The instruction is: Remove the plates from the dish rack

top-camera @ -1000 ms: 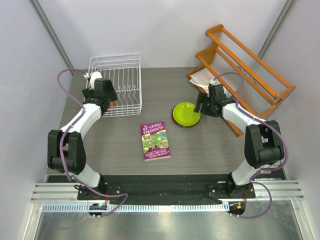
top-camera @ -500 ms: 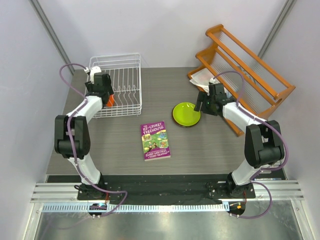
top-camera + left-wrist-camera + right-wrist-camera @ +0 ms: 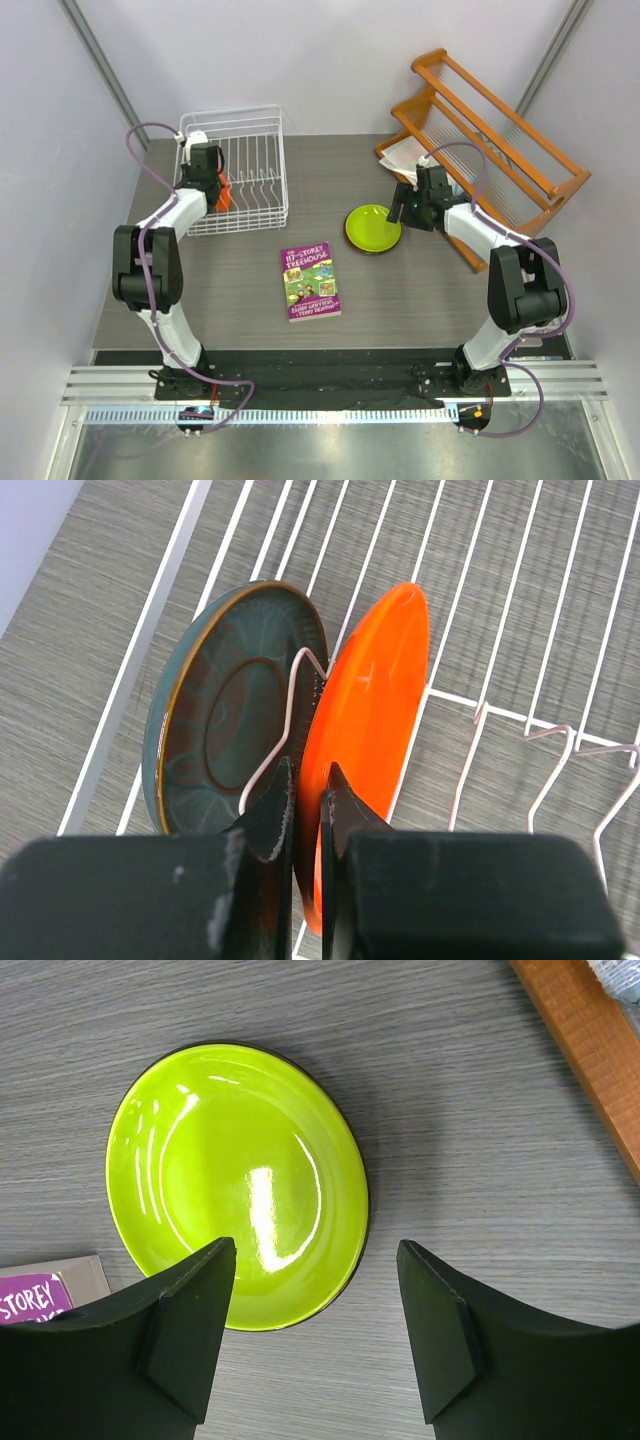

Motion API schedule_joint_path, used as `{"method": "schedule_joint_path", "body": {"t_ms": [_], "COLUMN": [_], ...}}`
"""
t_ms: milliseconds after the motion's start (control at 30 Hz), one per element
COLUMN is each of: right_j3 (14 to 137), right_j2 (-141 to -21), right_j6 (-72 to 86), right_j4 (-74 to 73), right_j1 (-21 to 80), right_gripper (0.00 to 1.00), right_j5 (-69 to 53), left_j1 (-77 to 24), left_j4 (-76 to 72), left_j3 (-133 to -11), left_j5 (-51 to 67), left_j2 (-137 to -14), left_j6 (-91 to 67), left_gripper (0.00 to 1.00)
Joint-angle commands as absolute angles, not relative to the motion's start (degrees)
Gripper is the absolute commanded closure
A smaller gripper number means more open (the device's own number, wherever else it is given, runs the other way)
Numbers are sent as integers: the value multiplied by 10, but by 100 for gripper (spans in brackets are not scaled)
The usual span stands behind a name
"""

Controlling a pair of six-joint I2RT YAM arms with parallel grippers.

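At the left end of the dish rack, the orange plate stands on edge beside the teal plate, its rim running straight away from the left gripper, whose jaws pinch that near rim narrowly.

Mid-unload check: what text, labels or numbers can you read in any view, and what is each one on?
"117-STOREY TREEHOUSE": title on the cover of the purple book, top view.
"STOREY": corner of the same cover, right wrist view.
Small line above the title and yellow lines at the cover's foot: too blurred to read.
orange plate, teal plate, lime green plate: no text.
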State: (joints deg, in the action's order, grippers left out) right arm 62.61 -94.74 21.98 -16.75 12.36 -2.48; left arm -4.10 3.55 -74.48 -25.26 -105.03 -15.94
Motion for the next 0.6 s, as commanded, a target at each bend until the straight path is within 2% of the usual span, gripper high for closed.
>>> {"method": "schedule_joint_path", "body": {"t_ms": [0, 567], "right_j3": [642, 632], "right_j2": [-939, -878], "right_j6": [217, 211], "right_j4": [-154, -171], "right_j1": [125, 152], "right_gripper": [29, 25], "right_j5": [-24, 22], "left_j1": [-38, -40], "left_j4": [4, 70], "left_j3": [-737, -717], "left_j5": [-251, -246], "left_j2": [-1026, -880], "left_j6": [-190, -191], "left_gripper": [100, 100]}}
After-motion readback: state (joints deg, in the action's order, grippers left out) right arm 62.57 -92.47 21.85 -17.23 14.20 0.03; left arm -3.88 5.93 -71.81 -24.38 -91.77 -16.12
